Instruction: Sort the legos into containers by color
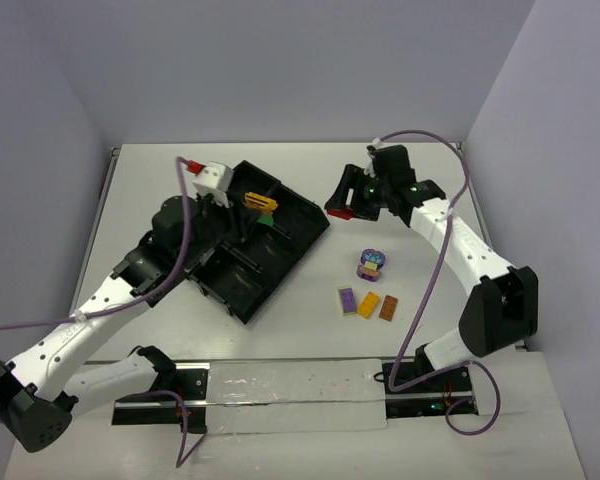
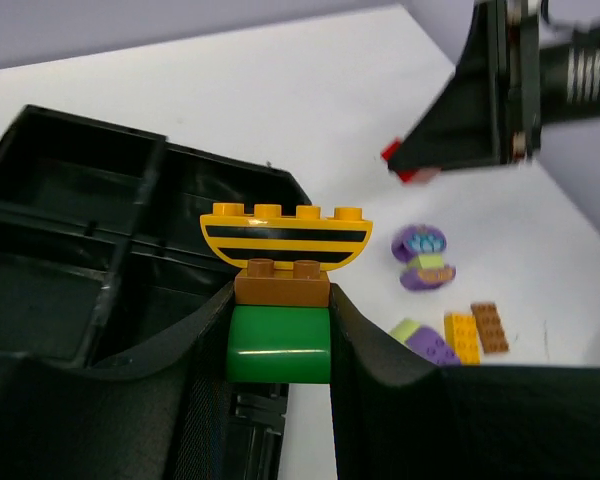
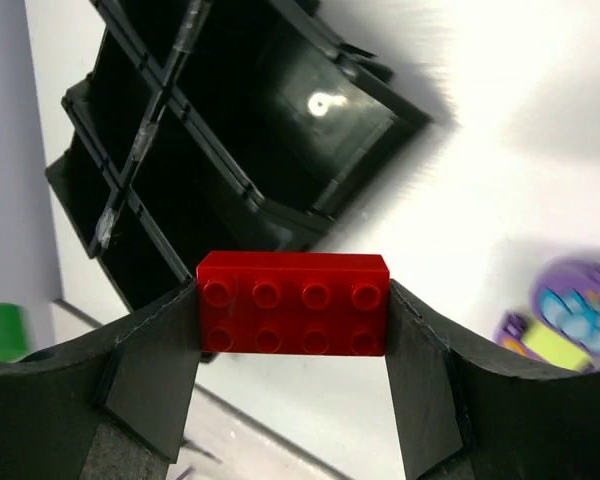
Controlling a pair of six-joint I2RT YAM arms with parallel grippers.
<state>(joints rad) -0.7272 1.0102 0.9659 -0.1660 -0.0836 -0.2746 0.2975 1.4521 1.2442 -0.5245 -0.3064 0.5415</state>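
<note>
Step in hand, as judged: delivery of held legos to the black divided tray [image 1: 242,300], centre-left of the top view on the bench [image 1: 310,345].

Method advised: bring each brick squarely over one compartment, clear of the dividers, and lower it below the rim before release. Keep the arms apart, since both are near the same tray. The left load is three colours stacked, so one drop cannot sort it; separation is likely needed.

Left gripper [image 2: 280,335]: closed to brick width on a green brick [image 2: 280,348], which carries a brown brick [image 2: 282,283] and a yellow black-striped curved piece [image 2: 285,235]; held above the tray's upper part.

Right gripper [image 3: 293,325]: closed on the ends of a red brick [image 3: 293,303], studs facing the wrist camera; just beside the tray's right corner, over the bench.

Loose on the bench, lower right of the tray: rounded purple piece [image 1: 372,264], purple-lime brick [image 1: 347,300], orange-yellow brick [image 1: 368,305], second brown brick [image 1: 389,307].
</note>
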